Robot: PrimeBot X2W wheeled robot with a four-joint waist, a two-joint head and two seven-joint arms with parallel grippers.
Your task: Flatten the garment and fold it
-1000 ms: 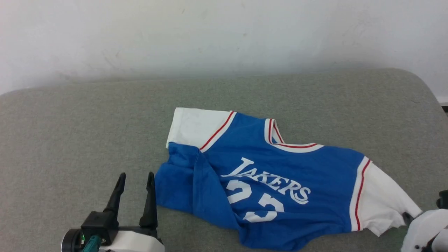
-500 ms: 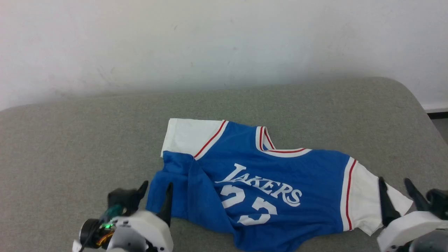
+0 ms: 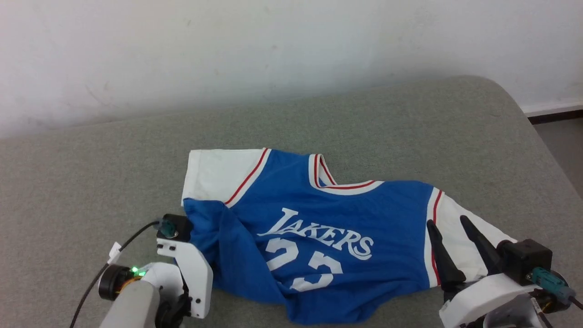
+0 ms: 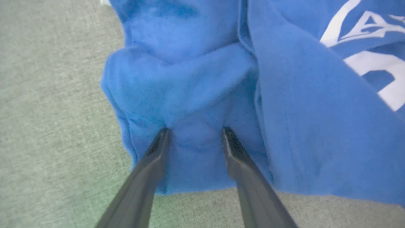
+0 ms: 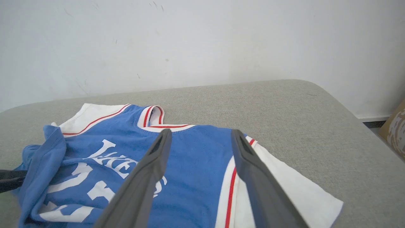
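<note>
Garment [image 3: 355, 209] under spread left tool [image 4: 194, 131]

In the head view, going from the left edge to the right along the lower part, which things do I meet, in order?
In order: left gripper → garment → right gripper.

The left gripper [image 4: 194, 129] and right gripper [image 3: 445, 220] have long dark fingers [image 3: 444, 259] on a white base [image 3: 478, 296] with a black block [image 3: 524, 255] and blue-green plug [image 3: 544, 277], and a green light [image 3: 135, 271] glows behind the left one.
</note>
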